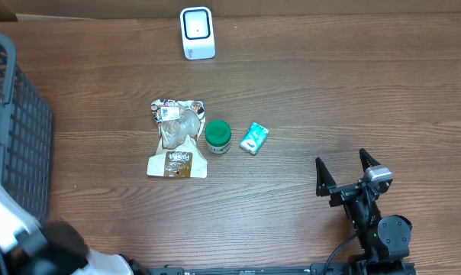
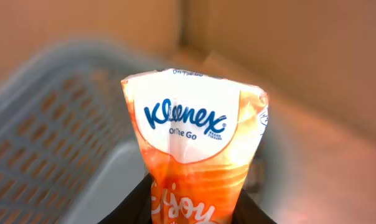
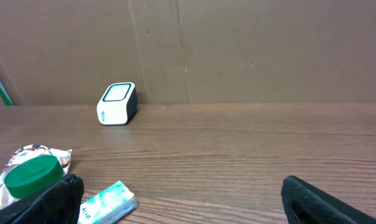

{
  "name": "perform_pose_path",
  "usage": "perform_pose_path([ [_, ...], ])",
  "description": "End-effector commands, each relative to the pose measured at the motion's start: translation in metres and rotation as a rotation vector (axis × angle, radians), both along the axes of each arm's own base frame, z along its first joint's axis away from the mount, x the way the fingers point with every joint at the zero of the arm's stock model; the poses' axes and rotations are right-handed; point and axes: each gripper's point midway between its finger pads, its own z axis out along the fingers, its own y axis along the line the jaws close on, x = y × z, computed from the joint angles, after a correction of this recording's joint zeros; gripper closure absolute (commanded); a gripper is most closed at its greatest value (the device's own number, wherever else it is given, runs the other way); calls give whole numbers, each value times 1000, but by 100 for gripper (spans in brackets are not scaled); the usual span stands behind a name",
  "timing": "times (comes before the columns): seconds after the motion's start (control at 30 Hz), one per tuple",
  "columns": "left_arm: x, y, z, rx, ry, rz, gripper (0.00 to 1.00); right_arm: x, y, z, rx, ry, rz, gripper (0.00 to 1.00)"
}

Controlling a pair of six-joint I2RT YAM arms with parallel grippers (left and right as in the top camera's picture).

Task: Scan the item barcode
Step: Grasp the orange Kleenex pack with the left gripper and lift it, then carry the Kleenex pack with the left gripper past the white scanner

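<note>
The left gripper [image 2: 197,202] holds an orange tissue pack [image 2: 197,134] by its lower end, with the jaws closed against the two narrow sides and the pack standing upright above them. In the left wrist view the pack sits in front of the grey basket [image 2: 57,124], which is at the left edge of the table; the overhead view does not show the pack clearly. The right gripper [image 1: 343,169] rests at the near right of the table with its jaws spread wide and nothing between them. Treat the pack as light, soft and compressible. The film wrapper is glossy and probably slippery, and it already puckers at the grip. Use moderate pressure only, because a hard squeeze would crease the wrapper and could distort the printed code. Grip the narrow sides near one end and leave both broad faces uncovered. No barcode is visible on the face toward the wrist camera. The scanner [image 1: 197,33] stands at the far edge of the table, well apart from the pack.
</note>
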Motion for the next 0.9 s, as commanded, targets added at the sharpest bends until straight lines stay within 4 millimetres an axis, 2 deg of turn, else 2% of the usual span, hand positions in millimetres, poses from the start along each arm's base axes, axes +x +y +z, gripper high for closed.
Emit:
perform_pose_path([
  [0.0, 0, -72, 49, -49, -129, -116, 74, 0, 0, -2, 4, -3, 0, 0],
  [0.07, -1, -115, 62, -49, -142, -209, 73, 0, 0, -2, 4, -3, 0, 0],
  [0.13, -2, -156, 64, -62, -130, -299, 73, 0, 0, -2, 4, -3, 0, 0],
  [0.2, -3, -201, 59, -85, -95, -404, 75, 0, 0, -2, 4, -3, 0, 0],
  [0.3, -5, -260, 40, -145, -10, -535, 80, 0, 0, -2, 4, -3, 0, 0],
  [0.4, -4, -313, 15, -206, 84, -642, 83, 0, 0, -2, 4, -3, 0, 0],
  [0.53, -2, -379, -27, -273, 232, -754, 78, 0, 0, -2, 4, -3, 0, 0],
  [0.67, -2, -428, -69, -282, 374, -845, 78, 0, 0, -2, 4, -3, 0, 0],
  [0.73, -1, -453, -95, -279, 449, -887, 79, 0, 0, -2, 4, -3, 0, 0],
  [0.77, -1, -469, -114, -275, 504, -912, 79, 0, 0, -2, 4, -3, 0, 0],
  [0.87, -3, -496, -153, -273, 610, -941, 79, 0, 0, -2, 4, -3, 0, 0],
])
